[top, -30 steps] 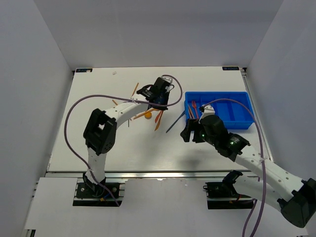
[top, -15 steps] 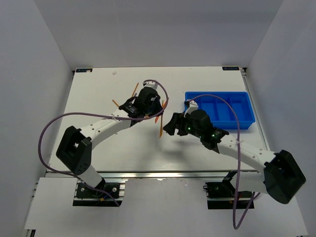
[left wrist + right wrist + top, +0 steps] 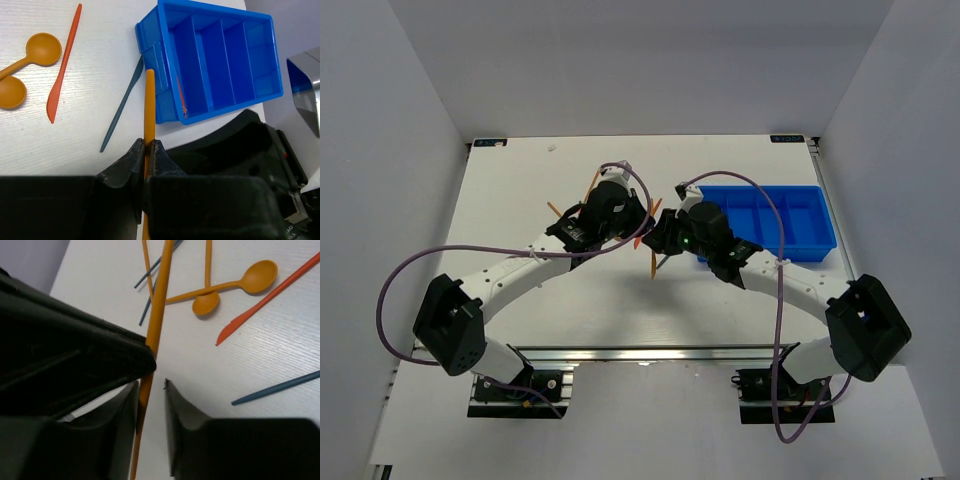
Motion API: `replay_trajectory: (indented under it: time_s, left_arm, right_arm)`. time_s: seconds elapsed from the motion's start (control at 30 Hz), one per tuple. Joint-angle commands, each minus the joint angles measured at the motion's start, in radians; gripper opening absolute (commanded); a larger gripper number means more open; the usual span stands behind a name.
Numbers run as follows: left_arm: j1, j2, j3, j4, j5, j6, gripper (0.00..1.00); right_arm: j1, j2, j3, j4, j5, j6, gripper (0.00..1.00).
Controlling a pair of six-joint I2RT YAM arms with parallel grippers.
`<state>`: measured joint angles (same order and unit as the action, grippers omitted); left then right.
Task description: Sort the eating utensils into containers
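Closest to the left wrist camera, the left gripper (image 3: pixel 147 150) is pinched shut on the orange stick (image 3: pixel 149 100), probably to offer it across, because the blue tray (image 3: pixel 167 107) lies on the other arm's side. Beside it, the right gripper (image 3: pixel 151 390) has its fingers (image 3: pixel 177 420) apart, with the same stick in the gap, close to one finger and not yet squeezed. In the left wrist view the stick's long axis runs from 6 to 12 o'clock, and its free end is beside the tray's corner wall. Farther, at 10 o'clock, two orange spoons (image 3: pixel 42 48) lie on the table (image 3: pixel 100 30).

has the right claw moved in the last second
Yes. The right claw has shifted left, away from the blue tray, toward the left claw.
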<state>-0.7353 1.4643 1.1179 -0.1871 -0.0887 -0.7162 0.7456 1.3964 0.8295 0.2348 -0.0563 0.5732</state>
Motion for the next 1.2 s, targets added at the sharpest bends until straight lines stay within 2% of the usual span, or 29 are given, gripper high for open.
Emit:
replay_trajectory:
  time_s: [0.0,0.03,0.07,0.13,0.17,0.2,0.23,0.33,0.43,0.53,0.67,0.83,1.13,1.17]
  left_arm:
    - [-0.004,-0.044,-0.018,0.047,0.027,-0.023,0.00]
    - [-0.004,-0.045,-0.017,0.052,0.023,-0.025,0.00]
    - [-0.004,-0.050,-0.013,0.048,0.005,-0.023,0.04]
    - [-0.004,-0.055,0.023,0.016,-0.040,-0.009,0.31]
    - [-0.004,-0.062,0.046,-0.059,-0.078,0.000,0.50]
    - [-0.004,-0.070,0.093,-0.101,-0.167,0.015,0.96]
    - [-0.004,-0.100,0.112,-0.173,-0.240,0.046,0.98]
    - [-0.004,-0.191,0.125,-0.258,-0.325,0.072,0.98]
    - [-0.004,-0.340,0.057,-0.311,-0.405,0.092,0.98]
    - [-0.003,-0.439,-0.013,-0.333,-0.399,0.130,0.98]
    - [-0.004,-0.466,-0.069,-0.362,-0.339,0.165,0.98]
    - [-0.004,-0.463,-0.125,-0.355,-0.246,0.166,0.98]
    - [-0.004,-0.487,-0.198,-0.298,-0.163,0.155,0.98]
    - [-0.004,-0.493,-0.199,-0.295,-0.160,0.156,0.98]
  right_arm:
    - [-0.003,0.027,0.063,0.044,-0.028,-0.033,0.29]
    - [-0.006,0.032,0.068,0.040,-0.037,-0.051,0.00]
    - [-0.005,0.029,0.075,0.025,-0.022,-0.056,0.00]
    - [-0.017,0.021,0.082,-0.046,0.027,-0.075,0.00]
    - [-0.028,0.018,0.106,-0.087,0.050,-0.096,0.00]
    - [-0.061,0.018,0.118,-0.133,0.084,-0.116,0.00]
    - [-0.081,0.019,0.150,-0.223,0.098,-0.162,0.00]
    - [-0.187,0.036,0.195,-0.395,0.168,-0.245,0.00]
    - [-0.293,0.074,0.249,-0.489,0.248,-0.347,0.00]
    - [-0.350,0.134,0.304,-0.522,0.326,-0.467,0.00]
    - [-0.379,0.156,0.281,-0.381,0.366,-0.619,0.00]
    - [-0.407,0.202,0.298,-0.313,0.352,-0.746,0.00]
    - [-0.489,0.303,0.283,-0.259,0.317,-0.788,0.00]
    - [-0.494,0.311,0.275,-0.253,0.323,-0.783,0.03]
